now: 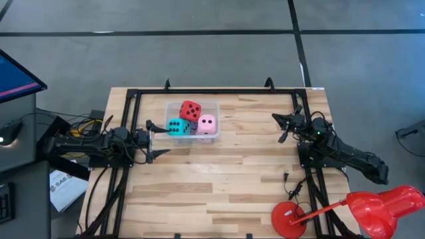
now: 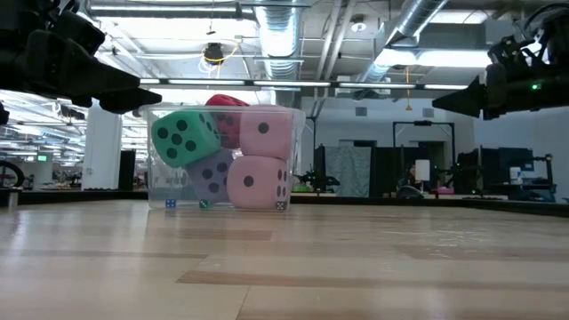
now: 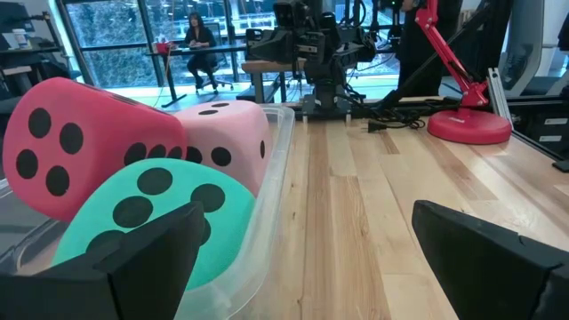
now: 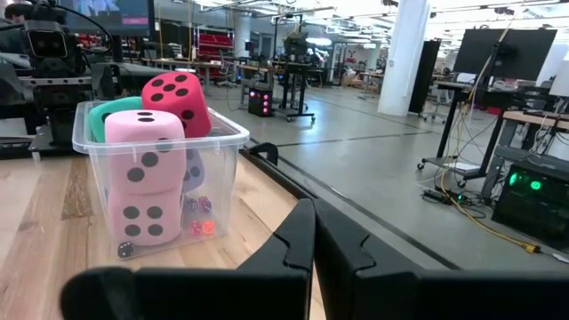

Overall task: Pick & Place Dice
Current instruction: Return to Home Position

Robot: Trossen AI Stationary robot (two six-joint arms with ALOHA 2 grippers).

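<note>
Several soft dice are piled in a clear tub (image 1: 214,106) at the table's far middle. The cyan die (image 1: 176,127), red die (image 1: 191,110) and a pink die (image 1: 207,123) lie on top. The violet die (image 2: 212,174) and a second pink die (image 2: 258,183) rest on the tub's floor. My left gripper (image 1: 154,139) hovers open and level just left of the tub, touching nothing; in the left wrist view the left gripper (image 3: 307,258) shows the tub's wall (image 3: 267,191) beside one finger. My right gripper (image 1: 287,126) hovers shut at the table's right, seen closed in its wrist view (image 4: 313,240).
A red desk lamp (image 1: 382,206) with a round base (image 1: 289,219) stands at the near right corner. Black frame rails (image 1: 219,89) border the table. Bare wood lies between the tub and my right gripper and across the near half. A monitor (image 1: 16,76) stands beyond the left edge.
</note>
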